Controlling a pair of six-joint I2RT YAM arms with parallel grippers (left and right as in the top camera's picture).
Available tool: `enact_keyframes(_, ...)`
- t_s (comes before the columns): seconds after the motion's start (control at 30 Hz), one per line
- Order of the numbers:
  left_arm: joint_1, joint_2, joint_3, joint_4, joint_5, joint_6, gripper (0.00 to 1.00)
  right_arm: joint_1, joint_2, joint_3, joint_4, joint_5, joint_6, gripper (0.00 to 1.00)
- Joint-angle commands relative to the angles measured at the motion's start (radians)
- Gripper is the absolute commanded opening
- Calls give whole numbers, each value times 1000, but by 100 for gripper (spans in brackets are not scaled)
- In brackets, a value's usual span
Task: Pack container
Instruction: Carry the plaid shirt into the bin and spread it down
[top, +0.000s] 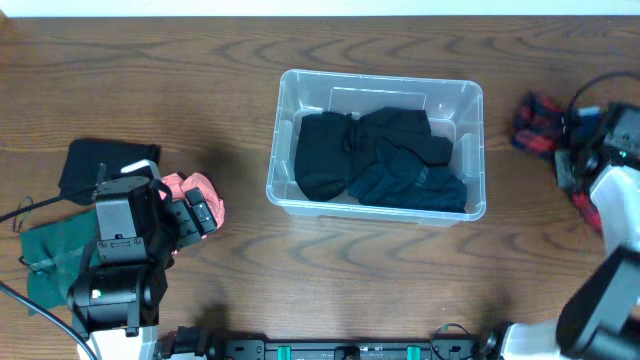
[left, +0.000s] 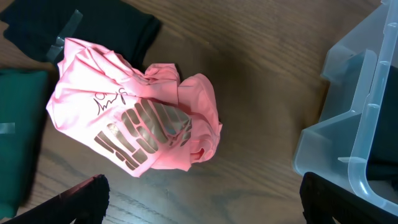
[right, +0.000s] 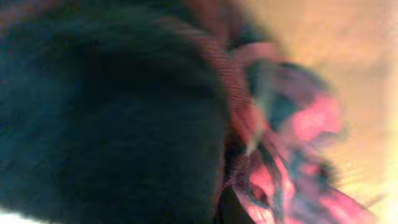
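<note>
hovering with its two fingers spread wide and gripping nothing, the left pincer (left: 208, 198) is hanging over a crumpled pink garment (left: 137, 118) with metallic lettering. the garment is lying on the wooden table (left: 261, 56) just ahead of the fingertips and between them. a black garment (left: 112, 25) is lying beyond the pink one, and a green garment (left: 18, 124) is sitting off to one side of this pincer. the container (top: 330, 207) is standing upright well off to its other side, between the two arms, and is holding dark clothes (top: 380, 155). the right pincer (top: 562, 145) is carrying a red and blue plaid garment (top: 535, 120), with the container beyond it. its wrist view is showing only blurred dark and red cloth.
</note>
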Motion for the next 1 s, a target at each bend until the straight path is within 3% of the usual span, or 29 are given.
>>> enact_keyframes(0.0,6,2,20,-2,-12,-6,98,95,-155,131,-34,-39,60,1)
enact_keyframes(0.3,6,2,20,-2,-11,-7,98,484,-308,238,-191,-24,120,1)
enact_keyframes(0.57,6,2,18,-3,-11,-17,98,824,-230,238,-201,97,302,1)
enact_keyframes(0.97,6,2,17,-2,-11,-16,98,957,142,238,-195,95,472,1)
